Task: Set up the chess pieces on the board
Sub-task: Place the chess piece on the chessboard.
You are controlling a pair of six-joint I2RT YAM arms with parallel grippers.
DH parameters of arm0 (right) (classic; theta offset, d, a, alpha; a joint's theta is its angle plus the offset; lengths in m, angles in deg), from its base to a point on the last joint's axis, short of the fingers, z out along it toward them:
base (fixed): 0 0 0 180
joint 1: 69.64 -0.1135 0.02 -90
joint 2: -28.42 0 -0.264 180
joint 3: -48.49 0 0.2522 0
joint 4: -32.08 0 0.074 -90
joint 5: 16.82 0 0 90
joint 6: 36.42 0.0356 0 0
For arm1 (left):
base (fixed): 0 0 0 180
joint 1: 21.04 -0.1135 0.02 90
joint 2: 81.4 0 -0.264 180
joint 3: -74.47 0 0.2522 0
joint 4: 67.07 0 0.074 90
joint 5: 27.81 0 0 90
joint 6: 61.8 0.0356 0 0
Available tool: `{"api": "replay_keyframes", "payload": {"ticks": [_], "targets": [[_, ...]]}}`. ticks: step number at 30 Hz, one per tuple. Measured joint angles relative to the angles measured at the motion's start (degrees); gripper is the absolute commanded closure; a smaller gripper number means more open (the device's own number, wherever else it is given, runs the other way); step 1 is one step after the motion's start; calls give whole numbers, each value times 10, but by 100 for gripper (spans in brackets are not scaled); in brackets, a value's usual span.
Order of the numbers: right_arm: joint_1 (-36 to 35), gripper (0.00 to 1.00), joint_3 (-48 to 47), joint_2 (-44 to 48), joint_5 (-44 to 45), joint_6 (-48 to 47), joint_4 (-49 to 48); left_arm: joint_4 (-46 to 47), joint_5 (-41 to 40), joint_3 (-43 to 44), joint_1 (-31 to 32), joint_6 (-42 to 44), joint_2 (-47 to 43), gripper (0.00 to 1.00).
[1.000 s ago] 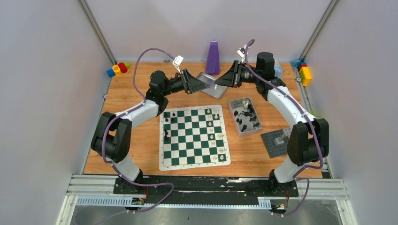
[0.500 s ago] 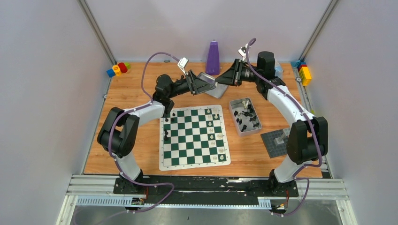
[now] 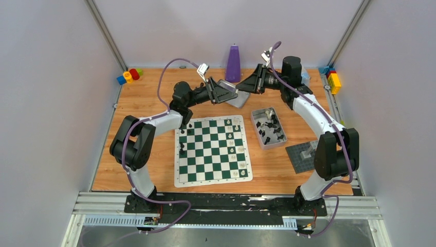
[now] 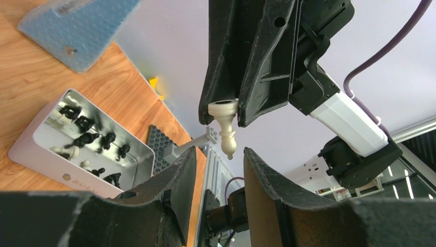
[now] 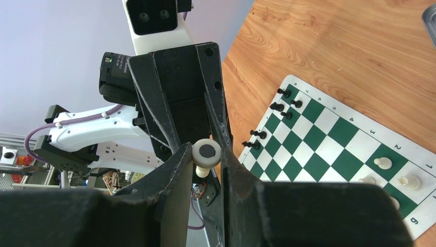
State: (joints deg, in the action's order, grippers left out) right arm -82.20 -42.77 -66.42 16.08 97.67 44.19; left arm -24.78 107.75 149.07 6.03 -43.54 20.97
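1. The left gripper is raised over the rear of the table and points to the right. Its jaws stand partly open, and they hold nothing.
2. One left finger stands on each side of the narrow head of a cream-white chess piece. A gap shows on both sides, with no contact visible.
3. The cream-white chess piece hangs in the air between the two grippers, above a silver lid. Its head points toward the left gripper.
4. The right gripper faces left and is clamped on the round base of this piece. The dark underside of the base faces the right wrist camera.
5. The board lies flat at the near centre of the table. Black pieces stand along its left side and white pieces along its right side.
6. Just right of the board, an open silver tin contains more pieces, mostly black.
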Motion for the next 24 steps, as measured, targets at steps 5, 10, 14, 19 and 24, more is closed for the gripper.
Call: {"api": "replay_keyframes", "payload": {"ticks": [5, 10, 14, 19, 24], "targets": [[0, 99, 7, 0, 0, 0, -8, 0, 0, 5, 0, -2, 0, 56], [0, 99, 12, 0, 0, 0, -13, 2, 2, 15, 2, -7, 6, 59], [0, 99, 18, -1, 0, 2, -17, 4, 3, 18, 3, -13, 13, 63], [0, 99, 18, -5, 0, 4, -22, 4, 4, 25, 4, -17, 23, 67], [0, 99, 19, -6, 0, 4, -23, 4, 5, 25, 4, -17, 23, 74]]}}
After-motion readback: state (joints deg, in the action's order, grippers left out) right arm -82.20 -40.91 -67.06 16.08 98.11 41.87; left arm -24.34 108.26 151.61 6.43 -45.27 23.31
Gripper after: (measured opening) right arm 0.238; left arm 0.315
